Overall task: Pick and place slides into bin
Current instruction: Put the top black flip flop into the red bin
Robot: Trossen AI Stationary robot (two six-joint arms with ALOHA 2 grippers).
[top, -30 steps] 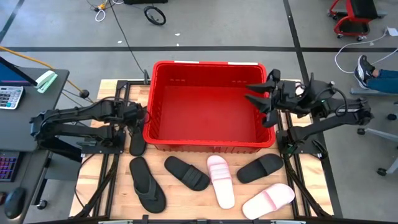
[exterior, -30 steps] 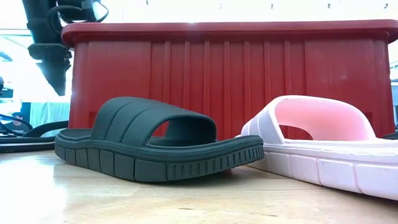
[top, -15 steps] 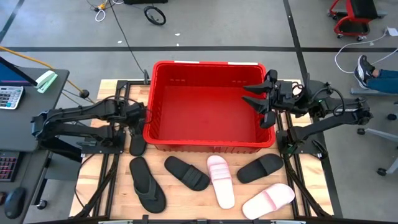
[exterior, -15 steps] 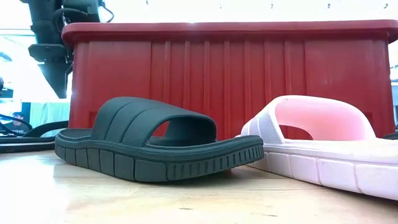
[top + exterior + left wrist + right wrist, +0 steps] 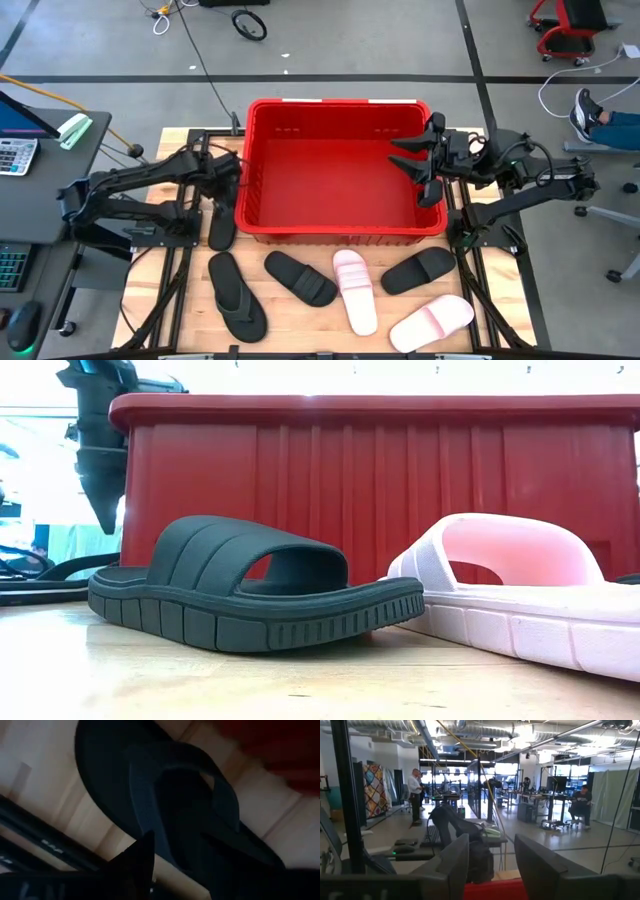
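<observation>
My left pincer (image 5: 222, 180), grip state unclear, hovers over a black rubber thong flip-flop (image 5: 220, 228); the big red plastic crate (image 5: 340, 230) alongside could snag my descent. My right pincer (image 5: 415, 160) hangs spread.

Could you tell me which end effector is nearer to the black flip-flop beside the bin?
Left: the left end effector hangs just above the black flip-flop; the right end effector is across the bin.

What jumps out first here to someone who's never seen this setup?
The big red bin at the table's centre, with nothing in it. Next, five sandals lined along the near edge, the pale pink slides brightest. The left gripper hangs over a black flip-flop beside the bin's left wall; the right gripper sits open over its right rim.
</observation>
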